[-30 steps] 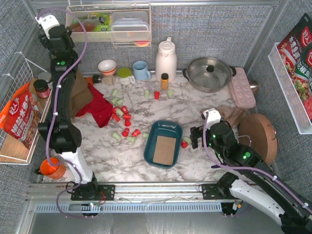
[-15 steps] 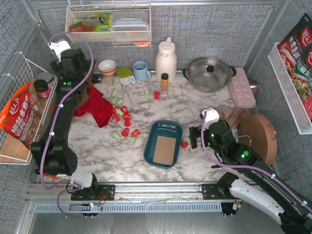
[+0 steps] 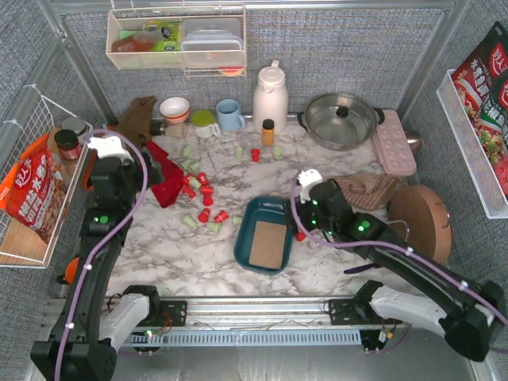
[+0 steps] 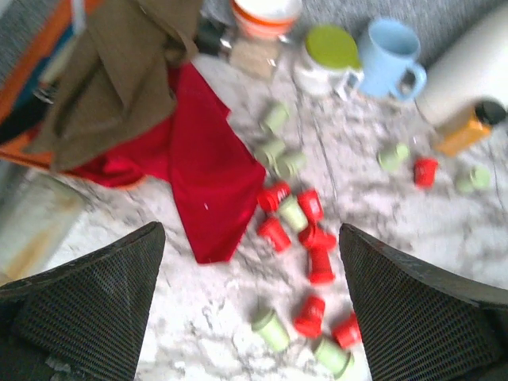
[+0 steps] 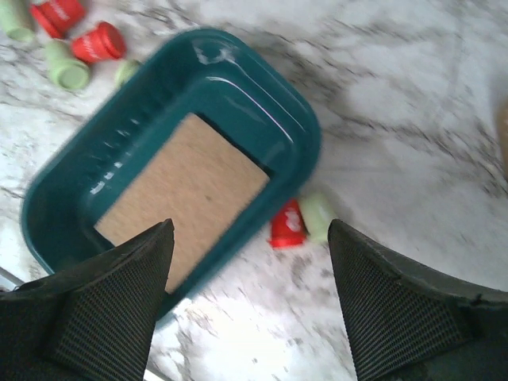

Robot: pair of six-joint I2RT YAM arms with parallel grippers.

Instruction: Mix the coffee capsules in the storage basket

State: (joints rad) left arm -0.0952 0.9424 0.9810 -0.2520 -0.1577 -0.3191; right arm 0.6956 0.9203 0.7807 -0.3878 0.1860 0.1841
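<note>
Broadly, the marbled counter (image 3: 175,254) carries everything. A red cloth (image 4: 206,175) lies crumpled at its far left, and a brown cloth (image 4: 119,71) overlaps that cloth's far side. The dark teal storage basket (image 3: 270,208) sits near the middle of the counter, a little toward the near edge, and a flat tan liner (image 5: 182,190) covers its floor. The left claw (image 4: 250,232) hangs over the left part of the counter beside the red cloth, its fingers spread wide with nothing between them. The right claw (image 5: 250,226) hovers at the basket's right side, its fingers likewise apart and empty. The coffee capsules (image 3: 202,194), red and mint green mixed, lie loose on the counter between the red cloth and the basket, with a few more farther back by a small orange bottle (image 3: 268,132). One red capsule (image 5: 287,226) and one green capsule (image 5: 317,216) lie side by side just right of the basket's wall
</note>
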